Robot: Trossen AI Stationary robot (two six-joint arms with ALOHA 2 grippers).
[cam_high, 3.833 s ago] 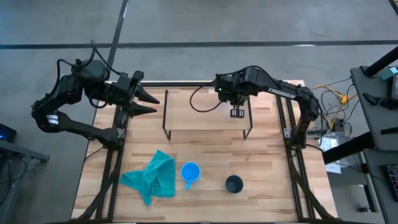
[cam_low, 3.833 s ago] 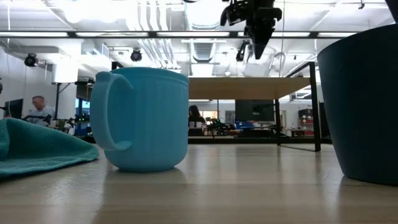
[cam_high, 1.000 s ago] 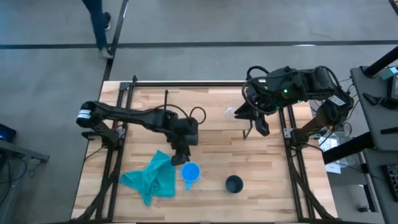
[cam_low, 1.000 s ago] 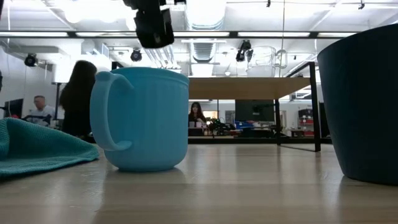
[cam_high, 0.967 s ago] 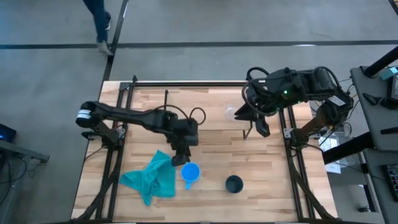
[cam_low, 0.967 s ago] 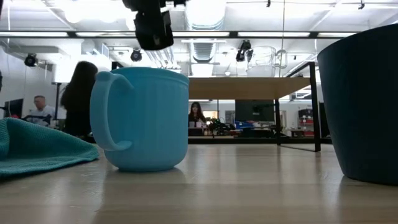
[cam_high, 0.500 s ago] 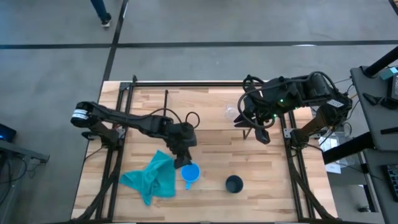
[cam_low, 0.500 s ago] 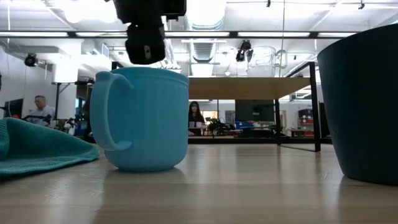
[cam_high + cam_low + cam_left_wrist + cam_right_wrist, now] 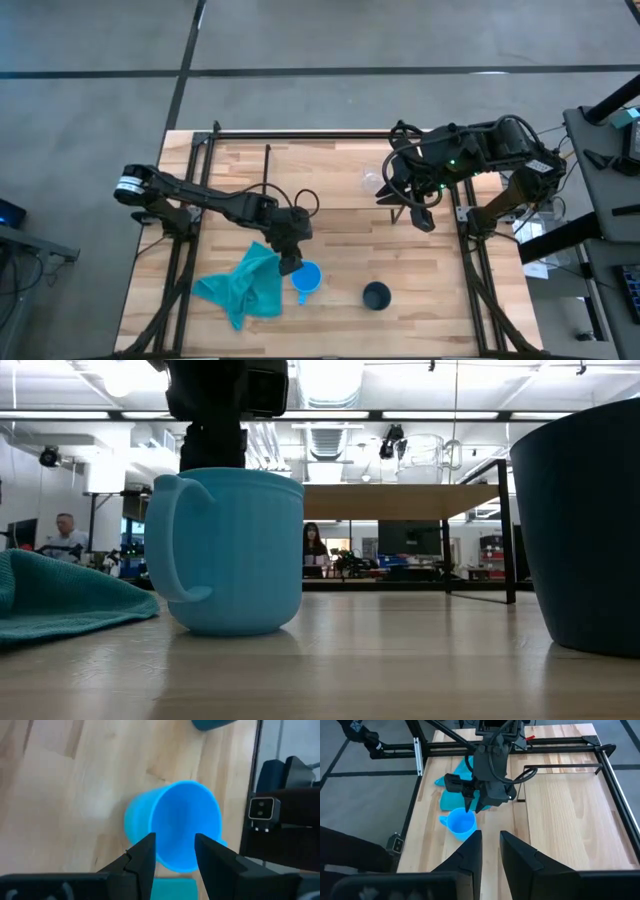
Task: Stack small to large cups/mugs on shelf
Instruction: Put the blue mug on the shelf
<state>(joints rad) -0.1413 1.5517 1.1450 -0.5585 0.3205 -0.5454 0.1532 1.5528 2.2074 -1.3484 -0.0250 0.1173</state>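
The bright blue mug stands upright on the table near its near edge, handle toward that edge. It looks large in the low view and shows from above in the left wrist view. My left gripper is open and points down just above the mug's rim on its far-left side, apart from it as far as I can see. The clear glass cup stands on the shelf. The dark cup stands to the mug's right. My right gripper hangs nearly closed near the shelf's right end.
A crumpled teal cloth lies on the table just left of the blue mug, close to my left gripper. The shelf's thin black legs stand behind the mug. People show in the room beyond the table.
My left gripper has moved toward the table's near edge and down, from above the mug's far side to just over its rim. My right gripper has shifted slightly toward the near edge beside the shelf's right end. A person beyond the table's far edge has walked out of view.
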